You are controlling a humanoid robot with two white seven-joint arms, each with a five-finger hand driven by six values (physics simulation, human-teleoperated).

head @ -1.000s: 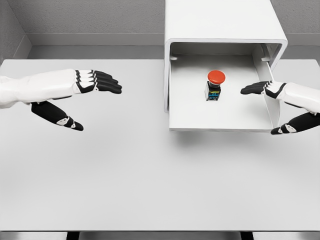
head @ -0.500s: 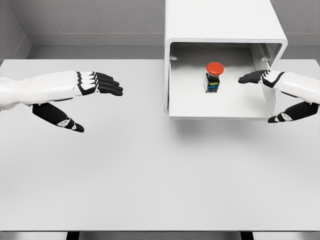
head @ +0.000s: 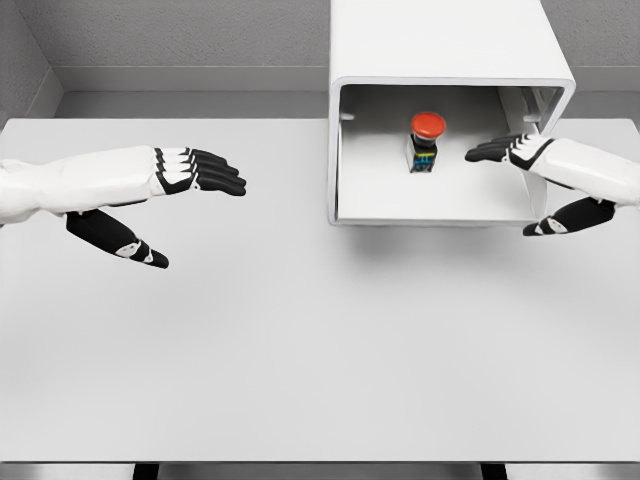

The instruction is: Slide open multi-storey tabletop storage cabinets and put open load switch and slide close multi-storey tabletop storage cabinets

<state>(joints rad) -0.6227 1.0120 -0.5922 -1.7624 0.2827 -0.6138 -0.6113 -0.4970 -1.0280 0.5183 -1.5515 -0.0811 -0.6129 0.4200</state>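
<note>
A white storage cabinet (head: 440, 45) stands at the back right of the table. Its drawer (head: 440, 205) is pulled partway out. Inside the drawer stands the load switch (head: 426, 141), a small dark body with a red mushroom button on top. My right hand (head: 510, 175) is open at the drawer's right wall, its fingers (head: 490, 150) stretched over the drawer floor and its thumb outside the front corner. My left hand (head: 185, 195) hovers open over the table at the left, holding nothing.
The white table (head: 300, 340) reaches from the cabinet to the front edge. A grey wall runs along the back.
The drawer has slid back into the cabinet, carrying the switch with it. My right hand moved back and left with the drawer. The left hand barely shifted.
</note>
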